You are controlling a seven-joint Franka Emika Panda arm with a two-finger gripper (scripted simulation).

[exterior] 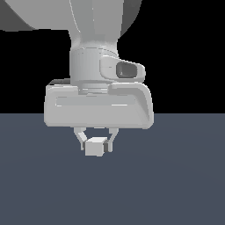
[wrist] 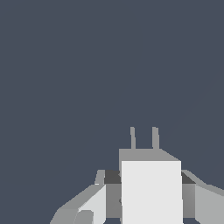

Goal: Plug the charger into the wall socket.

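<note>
My grey two-finger gripper (exterior: 95, 146) clenched on small white rectangular charger block (exterior: 94, 147), two thin prongs (wrist: 144, 138) projecting forward, above dark blue-grey floor (exterior: 176, 184).

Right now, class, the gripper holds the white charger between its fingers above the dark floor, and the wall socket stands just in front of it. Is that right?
Not quite. The gripper does hold the charger, but no wall socket appears in either view. The wrist view shows only bare floor beyond the charger's two prongs.
</note>
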